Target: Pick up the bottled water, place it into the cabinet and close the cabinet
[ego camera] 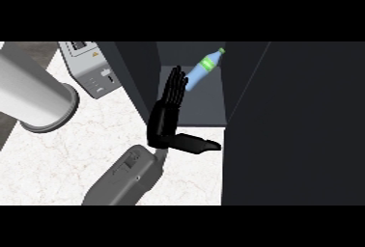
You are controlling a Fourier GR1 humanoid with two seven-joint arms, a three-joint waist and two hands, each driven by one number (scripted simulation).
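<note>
The bottled water point(203, 68), clear blue with a green label and cap, stands tilted inside the dark cabinet point(203, 108), its cap leaning toward the upper right. My left hand point(167, 108) reaches into the cabinet opening just left of the bottle. Its fingers are straight and point inward, and its thumb sticks out to the right. The fingertips lie close beside the bottle's lower end without curling round it. The cabinet door point(292, 120) stands open at the right. My right hand does not show.
A large light-grey cylinder point(35, 91) fills the upper left over the white marble counter point(64, 159). A grey boxy appliance point(91, 67) stands behind it, next to the cabinet's left wall.
</note>
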